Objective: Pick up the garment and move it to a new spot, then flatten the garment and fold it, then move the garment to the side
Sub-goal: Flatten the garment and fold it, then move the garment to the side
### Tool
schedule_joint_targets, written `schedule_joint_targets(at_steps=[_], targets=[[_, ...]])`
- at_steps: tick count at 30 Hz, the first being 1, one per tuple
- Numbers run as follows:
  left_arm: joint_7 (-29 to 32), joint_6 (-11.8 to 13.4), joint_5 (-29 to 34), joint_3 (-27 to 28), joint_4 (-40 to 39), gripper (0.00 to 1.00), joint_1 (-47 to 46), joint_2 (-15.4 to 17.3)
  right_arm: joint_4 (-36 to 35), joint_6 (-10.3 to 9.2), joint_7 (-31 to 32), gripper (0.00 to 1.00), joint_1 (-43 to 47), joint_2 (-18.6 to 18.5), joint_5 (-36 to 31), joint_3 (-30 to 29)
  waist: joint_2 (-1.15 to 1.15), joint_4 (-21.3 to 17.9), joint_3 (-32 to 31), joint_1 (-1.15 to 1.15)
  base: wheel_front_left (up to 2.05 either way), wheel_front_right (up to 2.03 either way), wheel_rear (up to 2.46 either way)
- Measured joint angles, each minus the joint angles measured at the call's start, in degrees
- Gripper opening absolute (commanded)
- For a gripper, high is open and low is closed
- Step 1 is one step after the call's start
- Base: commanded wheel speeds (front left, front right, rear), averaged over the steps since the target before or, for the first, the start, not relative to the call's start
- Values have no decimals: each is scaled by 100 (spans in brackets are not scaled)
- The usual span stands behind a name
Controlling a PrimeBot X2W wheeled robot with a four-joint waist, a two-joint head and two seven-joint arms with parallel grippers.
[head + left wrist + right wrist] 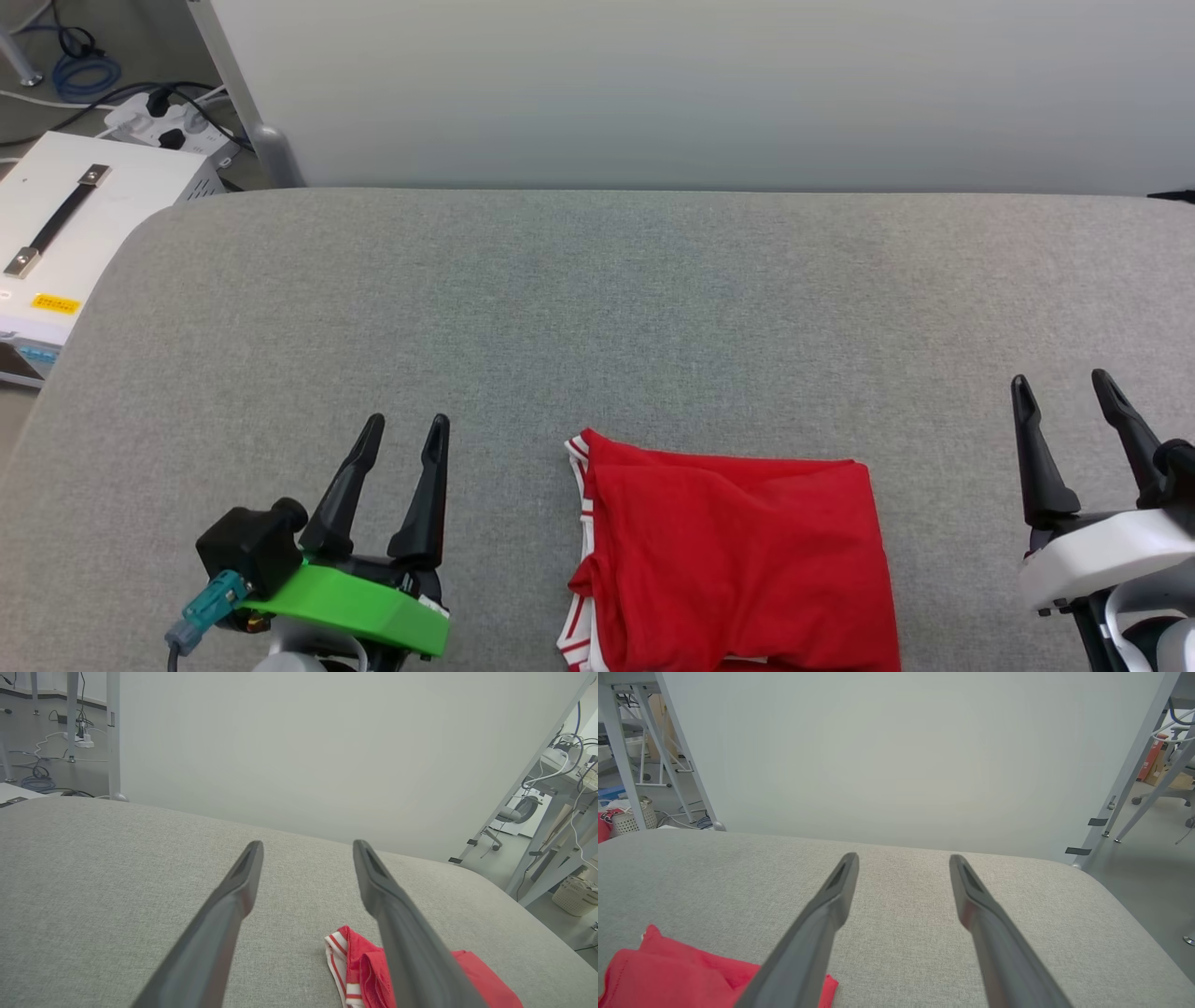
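The fingers of the left gripper (406, 425) and the right gripper (1061, 383) are being held wide apart, with nothing gripped, one on either side of the garment (738, 560). The garment is lying folded into a compact red rectangle on the grey padded table (597, 299), seemingly being left free for moving aside.

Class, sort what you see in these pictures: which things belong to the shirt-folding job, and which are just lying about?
Belongs to the job:
- red shirt, lying on the grey table
- left gripper, open
- right gripper, open

Just lying about:
- white box with a handle
- power strip
- blue cable, coiled
- basket
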Motion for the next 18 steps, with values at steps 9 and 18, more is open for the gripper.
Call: schedule_joint_targets(at_steps=[9,18], targets=[[0,-8,102,47,-172,100,73,-57,-49,0,-44,100,25,78,-23,41,0,60,-22,0,0,0,0],[0,-8,142,-22,-187,100,73,-49,-82,0,163,100,30,87,-18,165,0,118,100,0,0,0,0]])
